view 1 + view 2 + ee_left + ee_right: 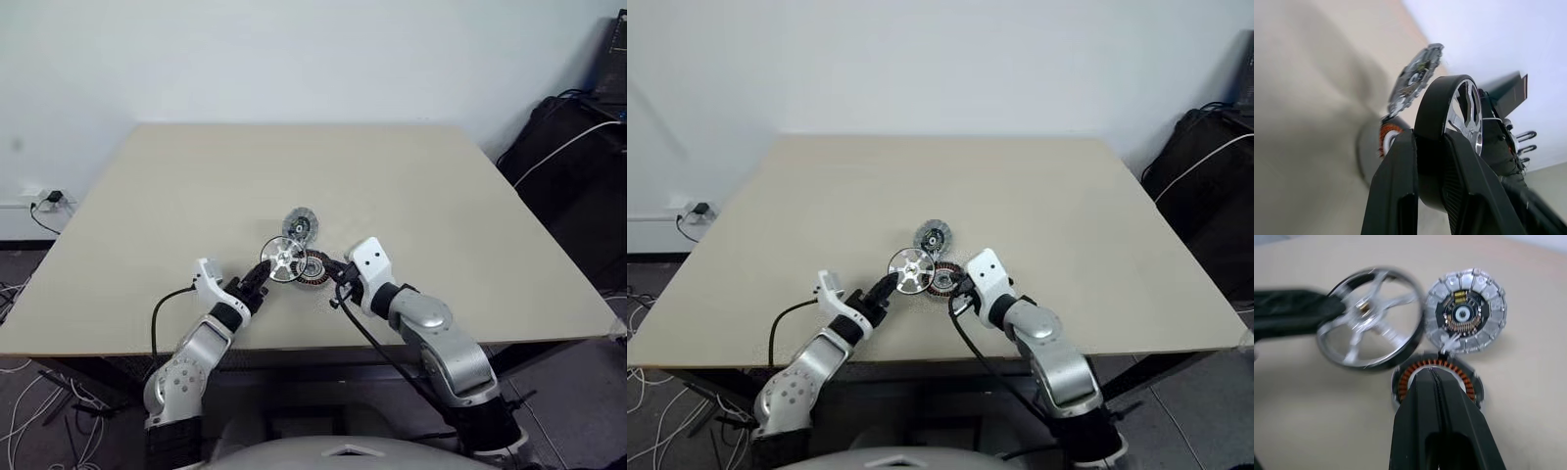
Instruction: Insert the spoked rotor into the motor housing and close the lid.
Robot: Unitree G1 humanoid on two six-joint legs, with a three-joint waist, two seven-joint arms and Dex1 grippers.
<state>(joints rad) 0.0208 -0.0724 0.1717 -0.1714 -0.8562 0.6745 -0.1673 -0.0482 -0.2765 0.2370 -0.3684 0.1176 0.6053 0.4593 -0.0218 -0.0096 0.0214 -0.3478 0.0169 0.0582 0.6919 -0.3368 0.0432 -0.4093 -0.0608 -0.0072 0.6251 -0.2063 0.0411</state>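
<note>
Left eye view shows the motor housing (313,265) lying on the table (441,215). The left gripper (261,284) grasps the spoked rotor (282,259) by its rim and holds it raised, just left of the housing. The right gripper (1436,382) is clenched, its tips held above the housing. The lid (299,224) lies just behind the housing, touching it.

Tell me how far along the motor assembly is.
Done: the left gripper has the spoked rotor clamped by its rim, lifted off the table. In hand: the shut right gripper is over the motor housing. Left: seating the rotor, then fitting the lid, which lies behind the housing.
</note>
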